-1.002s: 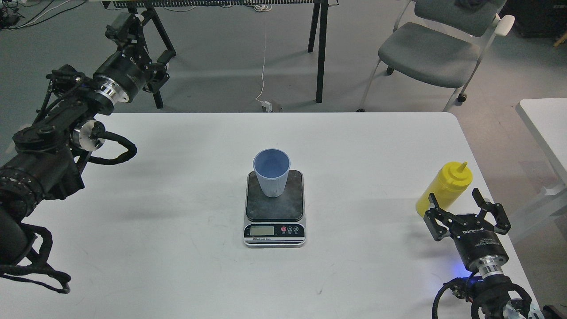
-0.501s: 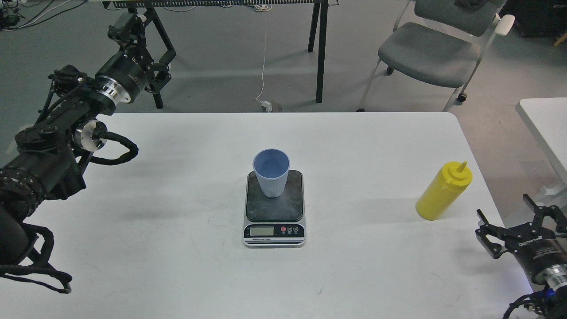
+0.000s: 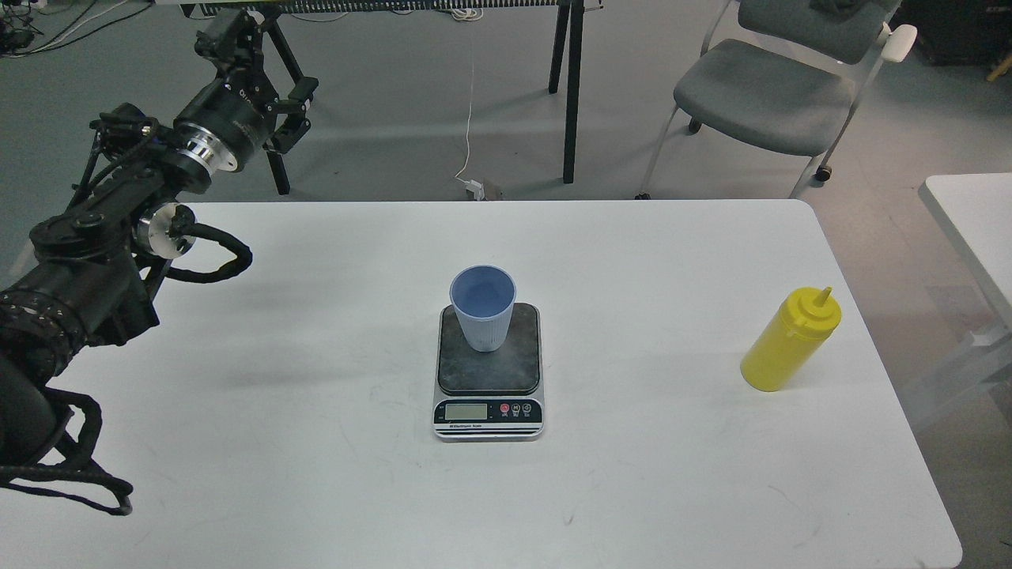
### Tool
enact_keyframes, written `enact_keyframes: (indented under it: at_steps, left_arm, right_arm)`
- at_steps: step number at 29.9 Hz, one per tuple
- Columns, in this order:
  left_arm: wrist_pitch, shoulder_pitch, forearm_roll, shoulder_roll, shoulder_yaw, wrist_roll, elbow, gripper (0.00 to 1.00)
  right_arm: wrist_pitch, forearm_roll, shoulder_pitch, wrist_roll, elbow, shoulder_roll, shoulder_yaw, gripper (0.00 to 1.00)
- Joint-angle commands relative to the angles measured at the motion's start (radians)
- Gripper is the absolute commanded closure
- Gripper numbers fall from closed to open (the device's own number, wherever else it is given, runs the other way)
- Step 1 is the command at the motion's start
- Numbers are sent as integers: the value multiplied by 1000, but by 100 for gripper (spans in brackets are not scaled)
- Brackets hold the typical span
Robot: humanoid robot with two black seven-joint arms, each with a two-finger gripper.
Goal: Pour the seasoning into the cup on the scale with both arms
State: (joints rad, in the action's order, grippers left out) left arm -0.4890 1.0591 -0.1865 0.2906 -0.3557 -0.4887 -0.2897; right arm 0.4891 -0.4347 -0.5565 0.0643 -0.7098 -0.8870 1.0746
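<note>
Your left gripper (image 3: pixel 237 47) hangs beyond the table's far left corner, jaws open; your right gripper is out of view. The bottle (image 3: pixel 789 341) stands near the table's (image 3: pixel 672 490) right edge, well apart from the cup (image 3: pixel 483 307) on the scale (image 3: pixel 489 371). A careless reach could knock the bottle off.

The light-blue ribbed cup (image 3: pixel 483 307) stands upright on the far half of the scale (image 3: pixel 489 371), its open mouth facing up, its base on the dark mottled weighing plate. The scale lies flat near the middle of my white table, silver front edge toward me, with a small LCD and round buttons, one of them red. The yellow squeeze bottle (image 3: pixel 791 340) of seasoning stands upright well off to my right, near the table's right edge, cap on, pointed nozzle up. It is well apart from cup and scale.
</note>
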Motion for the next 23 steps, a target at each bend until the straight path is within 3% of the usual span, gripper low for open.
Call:
enact_keyframes:
  at_steps: [1,6,11,15,23]
  left_arm:
    - [0,9,-1,-2,1,0,1,2]
    - [0,9,1,-2,1,0,1,2]
    - [0,7,1,-2,1,0,1,2]
    - [0,9,-1,-4,1,0,1,2]
    - [0,9,-1,-2,1,0,1,2]
  right_arm:
    - [0,-29,-143,2,10,77,-68,0]
    - [0,40,-249,6,21,293,-29,0]
    - [0,238,-244,3,23,453,-7,0]
    - [0,246,-244,3,26,569,-7,0]
    - [0,243,-238,3,41,617,-15,0]
